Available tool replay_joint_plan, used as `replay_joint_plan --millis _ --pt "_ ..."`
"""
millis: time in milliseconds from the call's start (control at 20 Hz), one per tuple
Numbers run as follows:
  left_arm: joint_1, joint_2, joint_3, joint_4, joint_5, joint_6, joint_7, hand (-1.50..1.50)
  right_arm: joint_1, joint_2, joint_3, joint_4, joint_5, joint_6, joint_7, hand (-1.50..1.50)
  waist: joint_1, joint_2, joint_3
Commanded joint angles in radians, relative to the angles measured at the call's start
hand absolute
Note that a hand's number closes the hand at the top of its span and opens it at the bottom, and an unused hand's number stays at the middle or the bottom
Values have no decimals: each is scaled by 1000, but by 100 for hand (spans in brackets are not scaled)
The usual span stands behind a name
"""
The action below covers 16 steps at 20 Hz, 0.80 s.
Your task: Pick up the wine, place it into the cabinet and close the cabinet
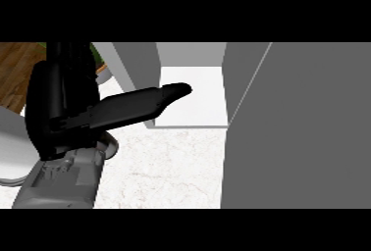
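Cabinet (192,105) stands open, wine unseen; left robot hand (65,98) stretches toward it, its grip I cannot tell; closing remains.

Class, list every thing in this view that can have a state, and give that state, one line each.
cabinet: open, its white shelf showing.
cabinet door: swung open, at the view's right.
left hand: raised in front of the opening; what it holds, if anything, cannot be told.
wine: cannot be made out.
right hand: not in view.
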Motion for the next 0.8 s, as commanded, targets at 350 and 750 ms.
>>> replay_joint_plan --millis 350,750 --pt "12 44 67 -84 -43 -65 96 -150 29 -39 -66 -257 -78 -29 132 -150 -3 0 3" --pt "177 136 141 -203 34 -130 52 -150 11 -27 -14 -235 -38 -41 130 -150 1 0 2"
